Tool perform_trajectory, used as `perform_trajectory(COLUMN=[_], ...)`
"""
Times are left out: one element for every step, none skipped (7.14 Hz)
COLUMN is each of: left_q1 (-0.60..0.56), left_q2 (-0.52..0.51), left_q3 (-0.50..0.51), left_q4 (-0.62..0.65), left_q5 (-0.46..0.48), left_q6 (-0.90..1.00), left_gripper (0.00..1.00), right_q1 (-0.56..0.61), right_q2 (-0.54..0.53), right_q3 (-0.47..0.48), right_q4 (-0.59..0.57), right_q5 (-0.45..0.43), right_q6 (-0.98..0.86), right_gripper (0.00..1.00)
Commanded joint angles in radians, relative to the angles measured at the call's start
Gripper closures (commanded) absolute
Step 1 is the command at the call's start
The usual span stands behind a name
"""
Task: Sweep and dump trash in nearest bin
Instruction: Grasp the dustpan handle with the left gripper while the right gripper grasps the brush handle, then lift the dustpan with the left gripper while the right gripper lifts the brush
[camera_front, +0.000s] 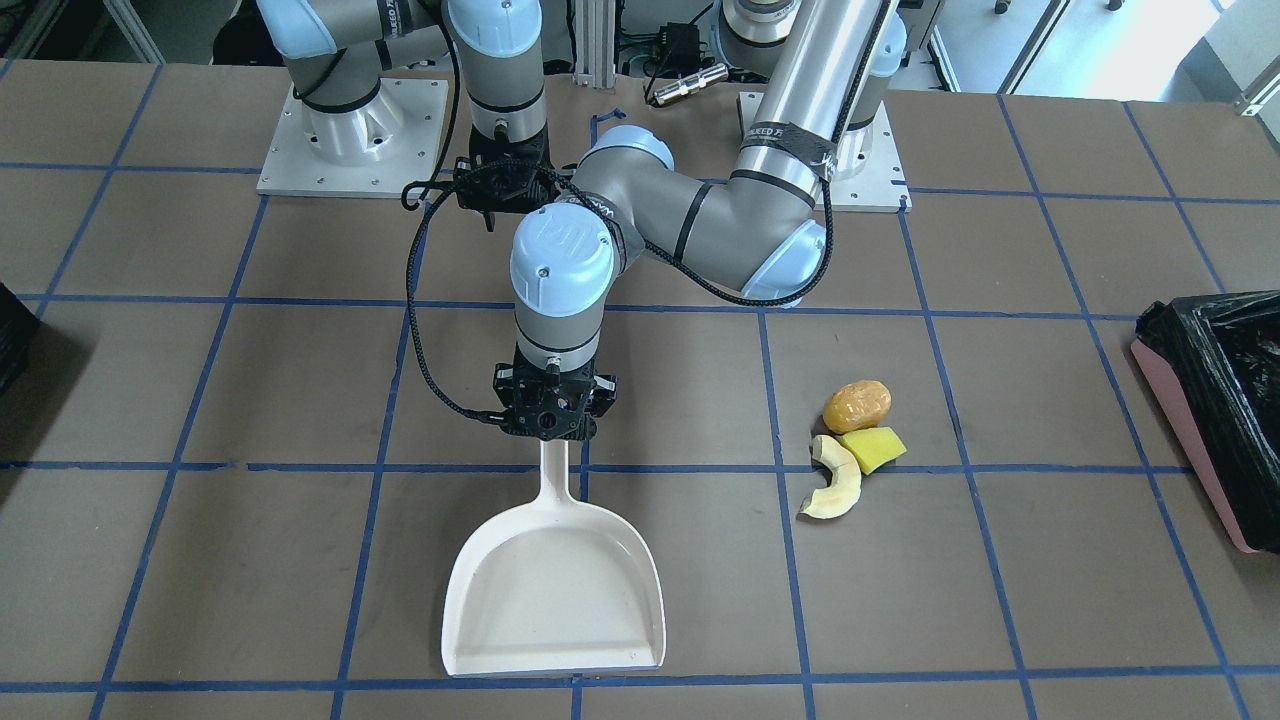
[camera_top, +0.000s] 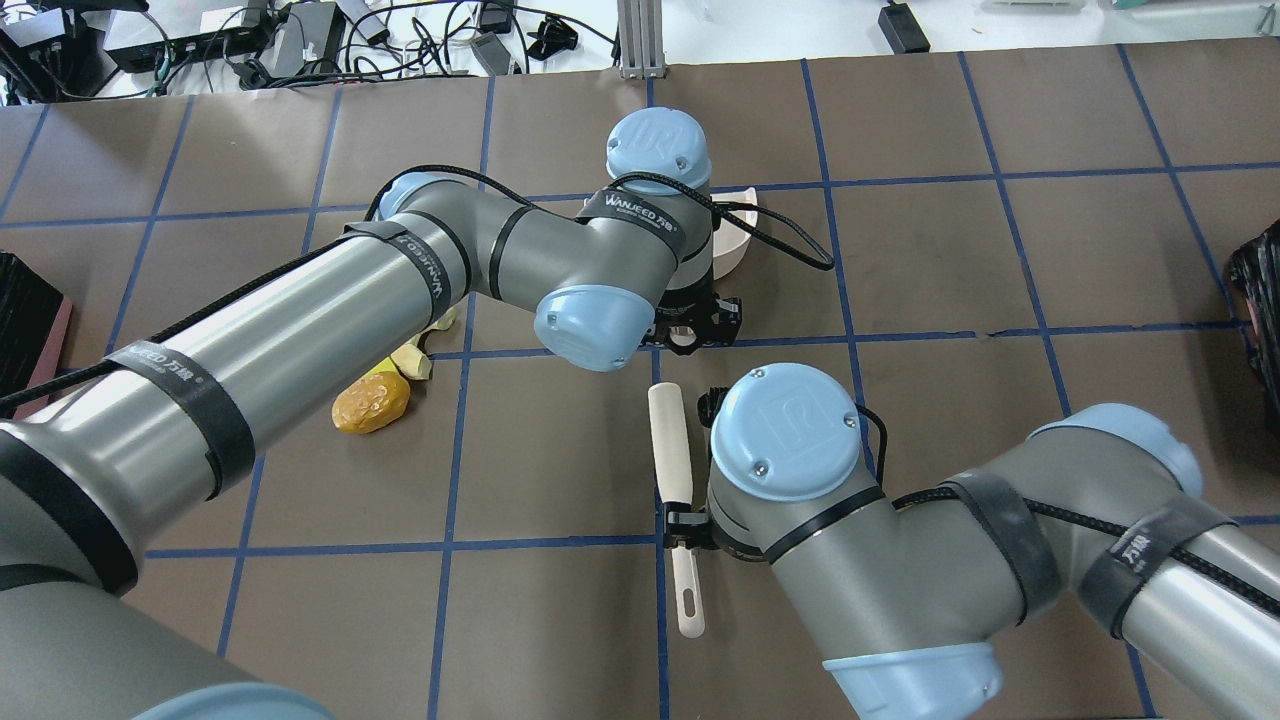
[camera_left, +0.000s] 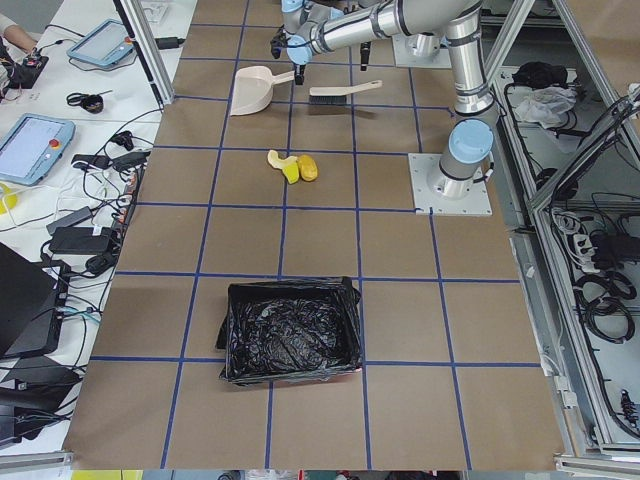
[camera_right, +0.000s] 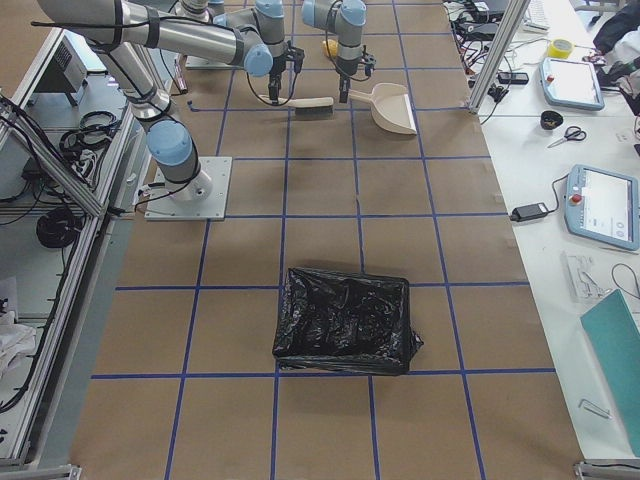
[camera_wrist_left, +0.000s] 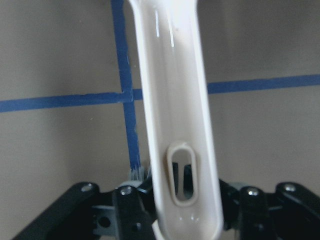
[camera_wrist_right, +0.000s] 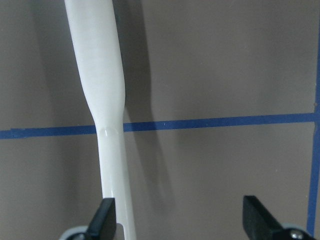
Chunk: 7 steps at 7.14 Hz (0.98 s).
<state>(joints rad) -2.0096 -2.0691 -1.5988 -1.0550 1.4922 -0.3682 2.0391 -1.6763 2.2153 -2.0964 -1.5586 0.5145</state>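
Evidently the left hand (camera_front: 555, 430) is pinched on the tail of the dustpan (camera_front: 555, 590) handle, though the wrist view is too tight to be sure the grip is firm. The pan lies flat on the counter (camera_front: 300, 400), its mouth pointing away from the hand. The right hand (camera_wrist_right: 182, 219) is spread apart astride the brush (camera_top: 668, 440); the handle lies below the fingers, closer in line with one than the other. By my judgement it should shift sideways to centre the handle before pinching, or the brush may skid. The trash (camera_front: 872, 449) lies bunched together well out to the left hand's outer side, apart from the pan. The bin (camera_front: 1185, 325) stands farther out the same way.
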Motion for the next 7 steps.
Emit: perform_trajectory(left_q1=[0.000,0.000,0.000,0.000,0.000,0.000,0.000], left_q2=[0.000,0.000,0.000,-0.003,-0.003,-0.005,-0.003], left_q3=[-0.001,-0.003,-0.003,-0.004,-0.004,-0.004,-0.003], left_q4=[0.000,0.000,0.000,0.000,-0.002,-0.002,-0.002], left_q5=[-0.003,-0.006,-0.032,-0.036,-0.036,-0.038,-0.040], left_q6=[-0.008,-0.015,-0.017,-0.018,-0.018,-0.018,-0.023], left_gripper=[0.81,0.32,0.17,0.02,0.00,0.00,0.03], right_q1=[0.013,0.016,0.033,0.039,0.059,0.078,0.082], right_q2=[0.020,0.024,0.032,0.049,0.079,0.093,0.114], right_q3=[0.000,0.001,0.000,0.004,0.001,0.003,0.004], right_q4=[-0.031,-0.031,-0.034,-0.057,-0.082,-0.089,-0.088], right_q5=[0.014,0.017,0.025,0.025,0.023,0.025,0.025], right_q6=[-0.001,0.001,-0.001,-0.002,-0.001,-0.001,-0.001], right_gripper=[0.10,0.10,0.10,0.11,0.11,0.12,0.14])
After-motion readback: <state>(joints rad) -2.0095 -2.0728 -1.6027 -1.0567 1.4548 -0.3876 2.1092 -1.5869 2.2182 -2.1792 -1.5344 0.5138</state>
